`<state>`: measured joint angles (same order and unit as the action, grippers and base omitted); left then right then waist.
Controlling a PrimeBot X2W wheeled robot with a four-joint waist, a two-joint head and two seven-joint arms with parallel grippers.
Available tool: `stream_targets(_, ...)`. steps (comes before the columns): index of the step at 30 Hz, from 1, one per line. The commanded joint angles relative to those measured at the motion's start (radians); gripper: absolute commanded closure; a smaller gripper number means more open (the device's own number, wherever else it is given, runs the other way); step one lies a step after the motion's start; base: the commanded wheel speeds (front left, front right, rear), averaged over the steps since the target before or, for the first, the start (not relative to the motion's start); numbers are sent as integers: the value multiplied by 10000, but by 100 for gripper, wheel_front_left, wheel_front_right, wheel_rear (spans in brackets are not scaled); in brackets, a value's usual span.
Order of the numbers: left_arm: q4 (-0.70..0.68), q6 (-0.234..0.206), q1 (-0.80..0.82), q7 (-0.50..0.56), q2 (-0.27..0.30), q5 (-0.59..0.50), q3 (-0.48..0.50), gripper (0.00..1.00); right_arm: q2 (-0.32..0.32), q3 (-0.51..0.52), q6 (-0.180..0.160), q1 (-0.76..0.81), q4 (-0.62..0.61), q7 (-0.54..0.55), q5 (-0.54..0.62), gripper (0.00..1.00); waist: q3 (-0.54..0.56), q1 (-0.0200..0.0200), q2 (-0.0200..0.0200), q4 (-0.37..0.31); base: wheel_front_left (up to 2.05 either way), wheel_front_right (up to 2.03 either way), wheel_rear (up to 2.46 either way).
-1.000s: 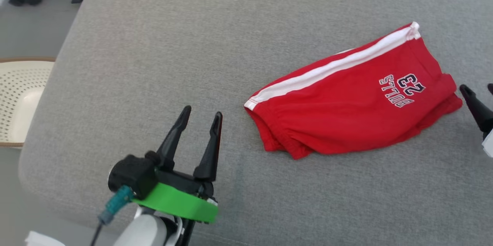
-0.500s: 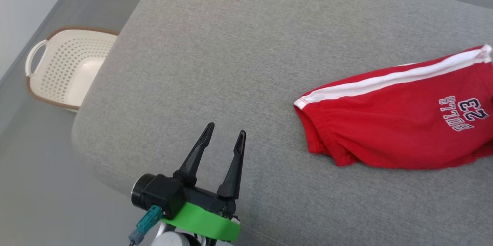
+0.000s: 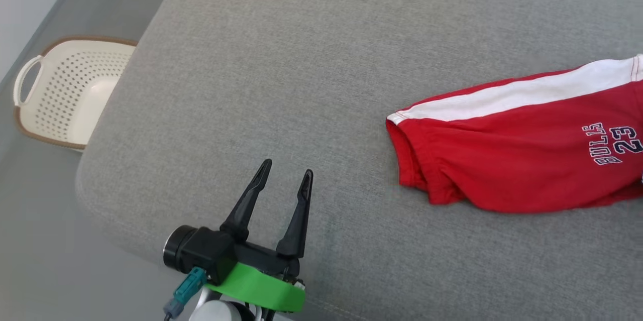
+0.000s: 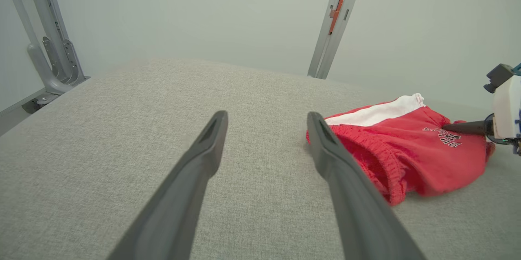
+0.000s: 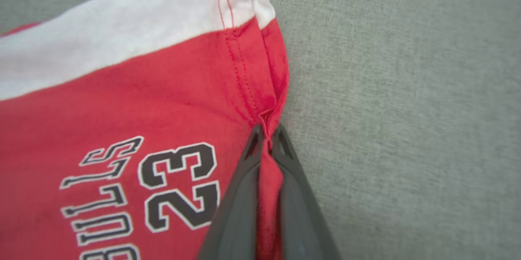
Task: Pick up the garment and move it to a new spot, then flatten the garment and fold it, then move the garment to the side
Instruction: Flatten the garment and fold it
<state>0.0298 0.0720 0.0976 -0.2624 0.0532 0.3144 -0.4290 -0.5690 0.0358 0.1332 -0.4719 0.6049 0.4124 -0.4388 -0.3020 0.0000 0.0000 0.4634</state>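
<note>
Pinching only thin hem fold: right hand (image 5: pixel 266 134) clamped on shorts (image 3: pixel 517 160) at stitched hem, beside "23" print. Risk: bite looks shallow, so fold may slip out on lift. Or only one layer rises, while rest drags over cushion (image 3: pixel 301 60) and bunches. Shorts lie crumpled toward cushion's right side, gathered end facing left hand (image 3: pixel 287 168). Left hand wide, empty, near cushion's near-left corner, well apart from shorts.
</note>
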Motion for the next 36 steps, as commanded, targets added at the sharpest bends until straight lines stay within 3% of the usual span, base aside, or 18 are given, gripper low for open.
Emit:
stream_targets(1,-18,66,-62,-28,0,-63,63,0,-163,8,-44,433,94,-31,137,100,159,0,0,-807,0,0,0)
stream_targets(11,0,269,31,-28,-6,-449,265,0,-788,188,-33,839,-813,-601,660,100,288,0,0,-2562,0,0,0)
stream_targets(17,98,351,121,-28,-6,-568,322,0,-581,-231,-33,524,-1791,-794,1244,100,367,0,0,-3081,0,0,0)
stream_targets(24,351,411,74,-28,-9,-621,281,0,505,-939,-32,-90,-2948,-749,1202,100,712,0,0,-3165,0,0,0)
stream_targets(36,534,456,37,-28,-14,-850,12,0,2726,-2156,-32,-306,-3800,-361,1398,100,1019,0,0,-2428,0,0,0)
